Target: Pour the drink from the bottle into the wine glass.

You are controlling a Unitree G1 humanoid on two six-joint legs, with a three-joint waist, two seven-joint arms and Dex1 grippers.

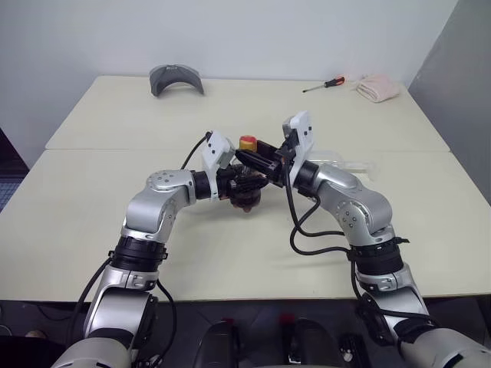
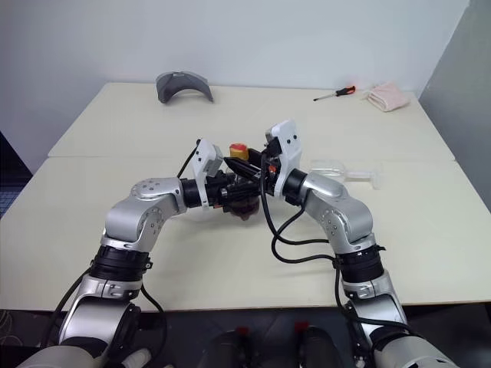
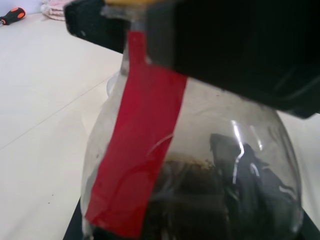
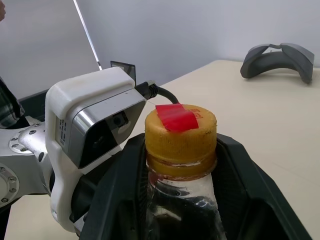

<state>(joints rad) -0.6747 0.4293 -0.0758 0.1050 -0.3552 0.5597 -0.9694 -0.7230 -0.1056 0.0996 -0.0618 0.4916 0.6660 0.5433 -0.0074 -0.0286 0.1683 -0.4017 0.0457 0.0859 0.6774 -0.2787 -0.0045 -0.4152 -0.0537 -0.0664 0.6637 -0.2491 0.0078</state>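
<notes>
My left gripper (image 1: pixel 242 186) is shut on the rounded body of the bottle (image 1: pixel 247 201), holding it upright above the middle of the table. Dark drink (image 3: pixel 200 200) fills its lower part, and a red strip (image 3: pixel 140 150) runs down from the neck. My right gripper (image 4: pixel 181 165) comes in from the right, and its fingers (image 4: pixel 125 190) sit against both sides of the yellow cap (image 4: pixel 181 135). The wine glass (image 2: pixel 343 170) lies on its side on the table, to the right of both grippers.
At the back of the table (image 1: pixel 92 222) are a grey curved object (image 1: pixel 176 78) on the left, and an orange-handled screwdriver (image 1: pixel 326 84) and a pink cloth (image 1: pixel 377 88) on the right. A seam (image 1: pixel 115 150) runs across the tabletop.
</notes>
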